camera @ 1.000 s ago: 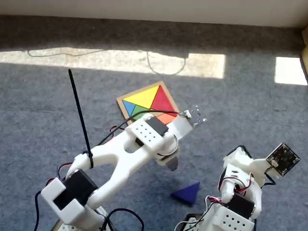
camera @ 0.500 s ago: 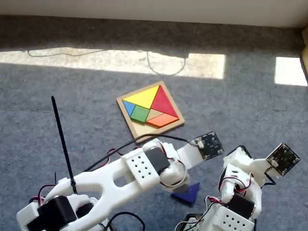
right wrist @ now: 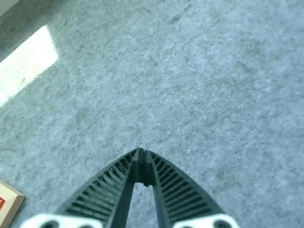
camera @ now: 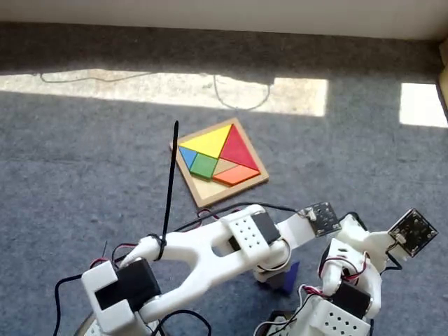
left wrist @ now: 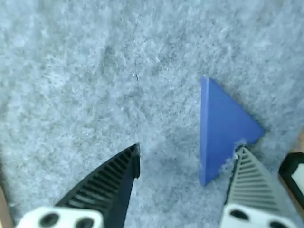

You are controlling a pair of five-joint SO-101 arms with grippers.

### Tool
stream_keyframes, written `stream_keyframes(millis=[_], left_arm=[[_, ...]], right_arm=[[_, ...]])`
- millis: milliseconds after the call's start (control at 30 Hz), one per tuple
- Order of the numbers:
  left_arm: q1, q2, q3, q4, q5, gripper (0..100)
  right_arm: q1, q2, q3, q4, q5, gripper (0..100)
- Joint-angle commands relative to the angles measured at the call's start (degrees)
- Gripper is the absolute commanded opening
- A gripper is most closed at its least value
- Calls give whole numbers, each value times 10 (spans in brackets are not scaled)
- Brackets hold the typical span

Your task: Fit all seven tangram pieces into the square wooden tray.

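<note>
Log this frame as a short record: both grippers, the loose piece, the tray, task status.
left gripper: open, low over the carpet, loose piece between its fingers, close to one
right gripper: shut, above bare carpet
blue triangle: flat on the carpet, outside the tray
wooden tray: holds yellow, red, blue, green and orange pieces
task status: unfinished; blue triangle not yet gripped

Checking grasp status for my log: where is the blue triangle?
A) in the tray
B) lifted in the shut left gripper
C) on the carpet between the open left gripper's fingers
C: the blue triangle lies flat on the carpet, the left gripper open over it.
</note>
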Motion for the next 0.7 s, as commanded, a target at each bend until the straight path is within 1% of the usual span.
stream_keyframes(millis=[0, 167, 300, 567, 600, 667], left_arm=[[-28, 5, -24, 4, 1, 298], [-105, 0, -31, -12, 1, 298], [-135, -8, -31, -11, -1, 298], [-125, -107, 12, -9, 4, 298], [-116, -117, 21, -9, 11, 298], [-101, -125, 27, -10, 53, 300]], right_arm=[[-17, -7, 65, -15, 7, 10], [-17, -7, 65, -15, 7, 10], [-17, -7, 65, -15, 7, 10], [-16, -7, 65, -15, 7, 10], [-16, -7, 65, -15, 7, 10], [-16, -7, 65, -15, 7, 10]])
